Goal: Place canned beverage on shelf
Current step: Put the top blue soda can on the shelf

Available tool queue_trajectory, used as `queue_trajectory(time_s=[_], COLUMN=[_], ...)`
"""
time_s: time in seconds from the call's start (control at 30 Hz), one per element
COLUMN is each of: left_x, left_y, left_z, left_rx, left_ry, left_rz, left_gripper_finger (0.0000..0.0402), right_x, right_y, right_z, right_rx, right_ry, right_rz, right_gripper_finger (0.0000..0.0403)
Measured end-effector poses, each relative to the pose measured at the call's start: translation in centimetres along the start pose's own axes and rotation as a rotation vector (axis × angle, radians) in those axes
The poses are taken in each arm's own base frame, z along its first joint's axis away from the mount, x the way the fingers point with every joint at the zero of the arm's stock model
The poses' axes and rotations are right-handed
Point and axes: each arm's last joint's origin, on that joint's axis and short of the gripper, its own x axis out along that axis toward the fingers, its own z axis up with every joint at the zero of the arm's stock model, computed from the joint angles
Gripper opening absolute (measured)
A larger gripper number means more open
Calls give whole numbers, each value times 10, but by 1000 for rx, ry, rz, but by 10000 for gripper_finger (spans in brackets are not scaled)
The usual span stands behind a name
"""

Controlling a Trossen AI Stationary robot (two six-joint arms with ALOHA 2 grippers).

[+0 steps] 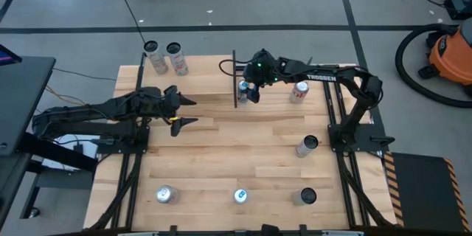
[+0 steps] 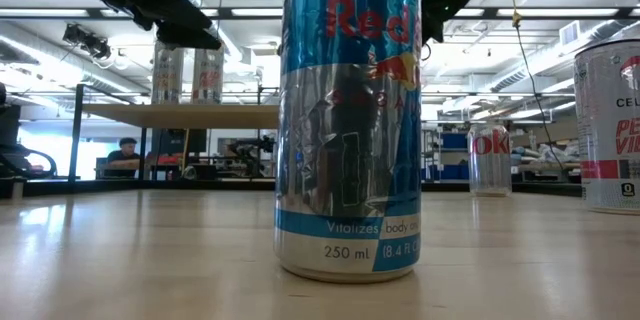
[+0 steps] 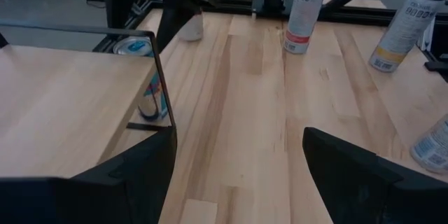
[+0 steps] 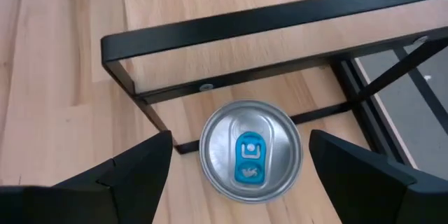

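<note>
can: Red Bull can (image 4: 250,149) upright, long axis vertical, lid and blue tab facing up; stands on the surface just beside the shelf's (image 1: 208,81) corner post, not on the panel
right claw: right claw (image 4: 238,164) above the can, fingers apart on either side of the lid, not touching it
left claw: left claw (image 1: 179,110) near the shelf's front edge, fingers apart, holding nothing
shelf: pale-wood panel in a black rod frame; two tall cans (image 1: 165,57) stand on its left end
hidden: low view mostly blocked by another Red Bull can (image 2: 349,120) close to the lens; right arm covers part of the shelf in the high view
surface: planked wood surface (image 1: 236,155); more cans scattered away from the shelf
room: grey floor, orange shop vac (image 1: 451,51); a person seated far behind the shelf
</note>
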Motion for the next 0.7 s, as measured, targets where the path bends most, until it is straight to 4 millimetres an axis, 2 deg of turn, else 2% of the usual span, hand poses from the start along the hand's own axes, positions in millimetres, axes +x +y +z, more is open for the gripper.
queue_trajectory(time_s=[0.23,0.5,0.7], left_x=[0,0,0], left_y=[0,0,0], left_z=[0,0,0], left_rx=[0,0,1], left_ry=[-1,1,1], left_rz=[0,0,0], left_gripper_finger=[311,311,311], right_x=[2,24,23], right_y=[0,-1,-2], right_z=[-4,-14,-11], right_rx=[6,11,6], right_ry=[13,66,48], right_rz=[-10,-11,-22], right_gripper_finger=[346,346,340])
